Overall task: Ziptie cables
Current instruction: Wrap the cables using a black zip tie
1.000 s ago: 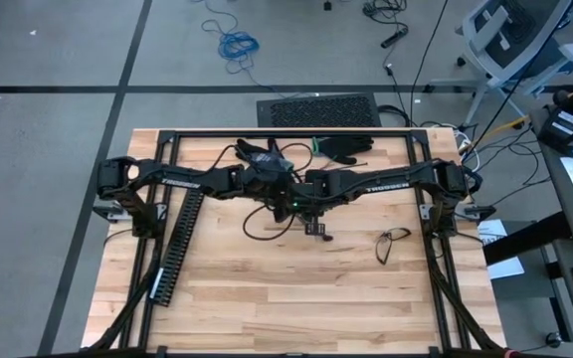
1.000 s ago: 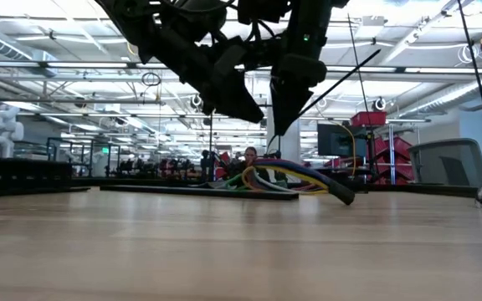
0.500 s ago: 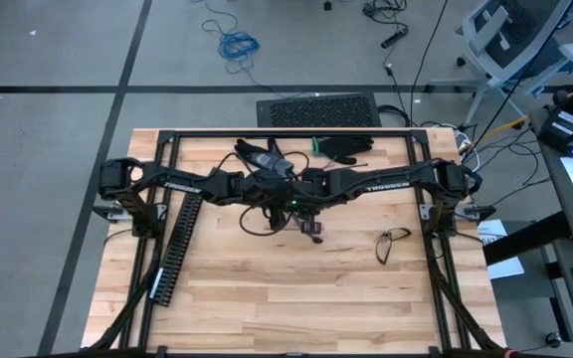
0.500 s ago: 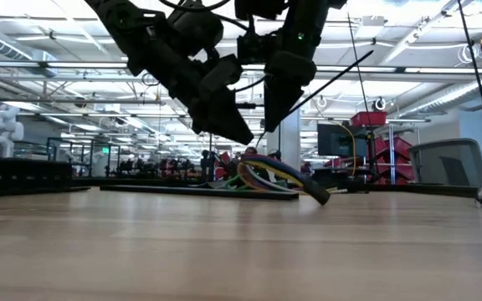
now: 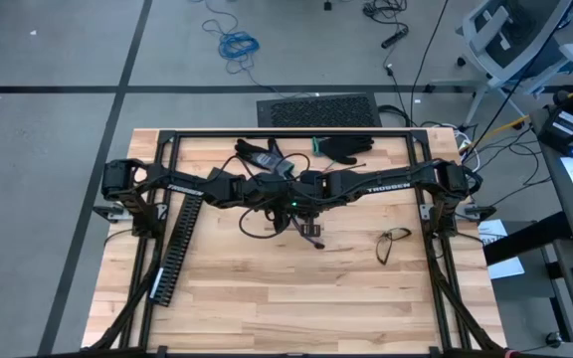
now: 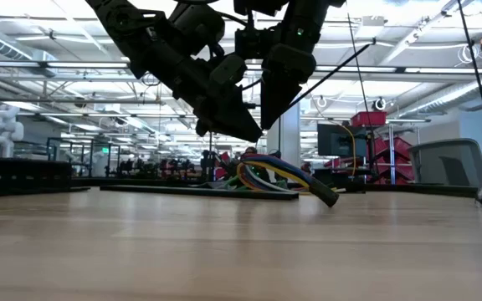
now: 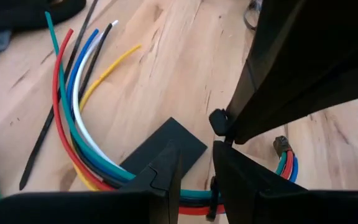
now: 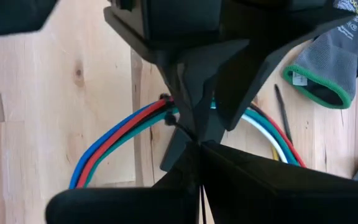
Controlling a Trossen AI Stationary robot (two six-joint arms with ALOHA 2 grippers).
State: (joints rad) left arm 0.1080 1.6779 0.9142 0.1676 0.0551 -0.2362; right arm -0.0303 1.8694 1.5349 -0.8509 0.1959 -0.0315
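The cables (image 5: 311, 231), a bundle of red, blue, green, white, yellow and black wires, lie curved at mid-table (image 7: 79, 124), arched a little with one end down on the wood (image 6: 331, 199). A thin black ziptie (image 7: 212, 198) loops around them. Both grippers meet just above that spot. My right gripper (image 8: 197, 148) is shut. My left gripper (image 7: 197, 168) comes from the table's left and shows a narrow gap between its fingers, right over the ziptie loop. I cannot tell whether it touches anything. My right gripper pinches a thin black strand, the ziptie's tail (image 8: 180, 129), between its shut fingertips from above. The strand runs from the loop on the bundle up to the fingers. The left gripper's fingers (image 8: 191, 81) stand in front and hide the rest of the hold.
A long black slotted duct (image 5: 179, 244) lies toward the left edge. Gloves (image 5: 346, 147) and dark gear (image 5: 259, 154) sit at the far edge, glasses (image 5: 393, 242) toward the right. A loose black ziptie (image 7: 45, 137) and a flat black piece (image 7: 166, 143) lie by the bundle.
My left gripper has moved toward the table's near edge and down, closing in on my right gripper until their tips meet above the bundle. The bundle's free end has slid a little along the table, first toward the grippers and then partly back.
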